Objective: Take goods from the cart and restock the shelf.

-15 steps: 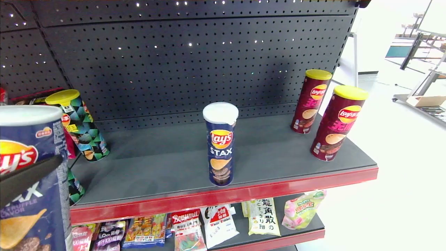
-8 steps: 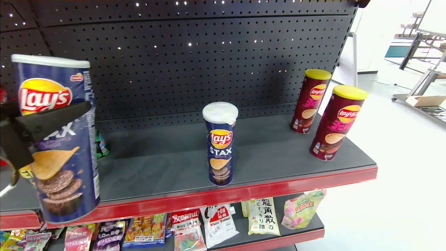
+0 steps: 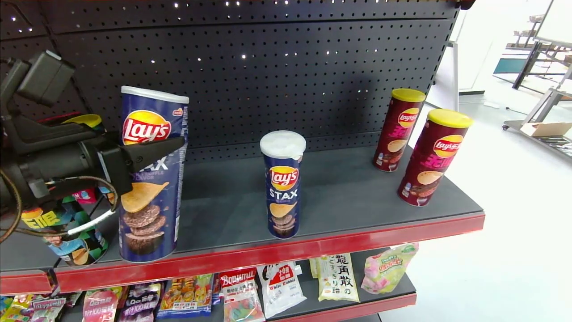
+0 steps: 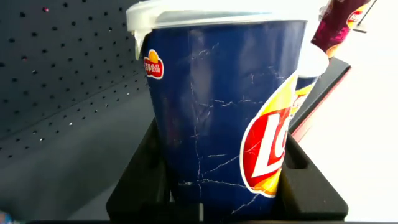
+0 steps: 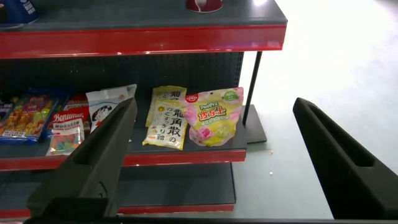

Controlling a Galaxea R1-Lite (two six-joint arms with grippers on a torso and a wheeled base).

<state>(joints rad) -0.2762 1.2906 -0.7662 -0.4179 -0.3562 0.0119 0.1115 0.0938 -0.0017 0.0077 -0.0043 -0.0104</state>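
Canister (image 3: 149, 197), which we judged light, smooth-walled and crushable, was clamped by its upper body in the left gripper's (image 3: 169, 145) jaws at the shelf's (image 3: 348, 197) front left; right gripper's (image 5: 214, 106) jaws gaped.

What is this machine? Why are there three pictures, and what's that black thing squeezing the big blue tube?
It is a robot with two arms, stocking a shop shelf. One picture comes from a camera on its head, the other two from cameras on its wrists. The black thing is its left pincer, shut on a blue chip can at the shelf's front. Its right pincer is open and empty, facing snack bags. On the shelf stand another blue can, two dark red cans and two patterned cans.
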